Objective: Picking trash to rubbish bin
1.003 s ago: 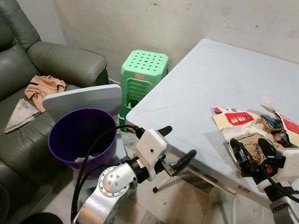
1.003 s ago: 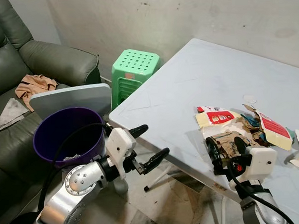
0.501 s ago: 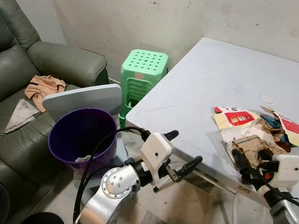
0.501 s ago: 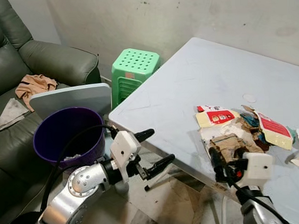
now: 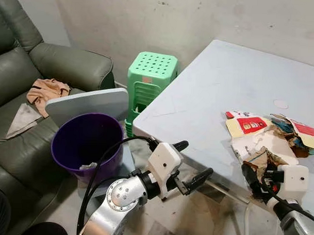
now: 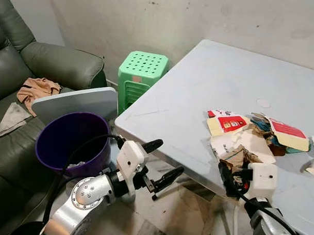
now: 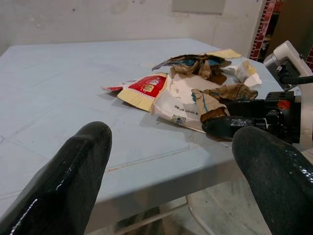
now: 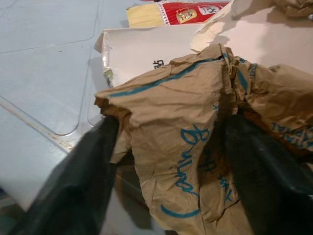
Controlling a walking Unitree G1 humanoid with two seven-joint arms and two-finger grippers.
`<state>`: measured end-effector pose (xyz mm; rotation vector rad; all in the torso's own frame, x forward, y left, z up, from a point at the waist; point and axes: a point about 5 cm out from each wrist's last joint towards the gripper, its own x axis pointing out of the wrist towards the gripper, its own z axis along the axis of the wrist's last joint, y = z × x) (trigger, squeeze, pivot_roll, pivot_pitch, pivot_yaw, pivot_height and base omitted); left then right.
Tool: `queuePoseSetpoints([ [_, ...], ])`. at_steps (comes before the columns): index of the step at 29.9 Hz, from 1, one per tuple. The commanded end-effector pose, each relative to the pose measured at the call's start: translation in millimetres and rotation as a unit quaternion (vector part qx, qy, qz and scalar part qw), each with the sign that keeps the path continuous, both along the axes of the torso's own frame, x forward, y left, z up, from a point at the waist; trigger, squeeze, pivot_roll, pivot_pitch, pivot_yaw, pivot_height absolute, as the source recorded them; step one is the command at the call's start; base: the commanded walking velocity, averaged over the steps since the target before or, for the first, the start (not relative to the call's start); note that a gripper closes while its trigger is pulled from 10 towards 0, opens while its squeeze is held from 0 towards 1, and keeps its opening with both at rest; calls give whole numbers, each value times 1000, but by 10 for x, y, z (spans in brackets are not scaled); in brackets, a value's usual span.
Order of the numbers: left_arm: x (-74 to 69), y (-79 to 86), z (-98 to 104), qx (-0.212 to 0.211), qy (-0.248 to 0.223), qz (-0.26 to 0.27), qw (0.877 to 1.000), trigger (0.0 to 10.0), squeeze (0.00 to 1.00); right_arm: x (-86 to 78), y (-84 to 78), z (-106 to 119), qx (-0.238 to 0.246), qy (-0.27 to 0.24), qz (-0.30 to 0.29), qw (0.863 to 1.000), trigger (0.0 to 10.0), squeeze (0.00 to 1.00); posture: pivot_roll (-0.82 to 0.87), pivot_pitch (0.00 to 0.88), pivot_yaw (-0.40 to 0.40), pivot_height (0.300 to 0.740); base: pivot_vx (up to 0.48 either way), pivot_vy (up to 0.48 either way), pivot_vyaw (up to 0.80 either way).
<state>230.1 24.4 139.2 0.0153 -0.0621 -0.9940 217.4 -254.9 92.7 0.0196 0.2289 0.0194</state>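
Brown paper bag (image 8: pixel 195 147) is sitting between the right gripper's (image 8: pixel 166 161) closing fingers at the table (image 5: pixel 209 93) edge; purple bin (image 5: pixel 86 143) is waiting far left, beside the open, empty left gripper (image 5: pixel 189 162).

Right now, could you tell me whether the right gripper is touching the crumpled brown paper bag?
Touching. In the right wrist view the right gripper has both black fingers pressed against the sides of the crumpled brown paper bag, at the table edge.

One purple bin (image 5: pixel 86 144), one green stool (image 5: pixel 151 78), one table (image 5: pixel 220 89) — two pincers, left (image 5: pixel 191 162) and right (image 5: pixel 256 178).
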Motion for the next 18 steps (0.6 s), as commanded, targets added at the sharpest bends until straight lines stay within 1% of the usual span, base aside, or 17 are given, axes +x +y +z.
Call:
queuePoseSetpoints([
  [1, -16, -3, 27, -2, -4, 0, 1000, 10000, 0, -40, -19, -99, 1, 27, -8, 1000, 0, 0, -94, 88, 1, 740, 0, 0, 0],
  [3, -13, -1, 28, -2, -4, 1, 1000, 10000, 0, -29, -13, -85, -2, 19, -8, 1000, 0, 0, -93, 86, 0, 740, 0, 0, 0],
  [6, -11, 2, 29, -3, -4, 3, 1000, 10000, 0, -33, -2, -88, 9, 19, -7, 1000, 0, 0, -90, 82, -1, 740, 0, 0, 0],
  [9, -11, 3, 31, -3, -5, 4, 1000, 10000, 0, -34, 3, -80, 8, 17, -4, 1000, 0, 0, -90, 82, -1, 740, 0, 0, 0],
  [13, 0, 14, 30, -2, -5, 6, 1000, 10000, 0, -24, 21, -26, 21, -12, 14, 1000, 0, 0, -88, 77, -1, 740, 0, 0, 0],
  [17, 3, 17, 29, -2, -6, 7, 1000, 10000, 0, -15, 9, 11, 31, -32, 15, 999, 0, 0, -87, 70, -1, 740, 0, 0, 0],
  [18, 3, 16, 29, -2, -7, 6, 1000, 10000, 0, -10, 13, 19, 40, -34, 19, 998, 0, 0, -86, 67, -1, 740, 0, 0, 0],
])
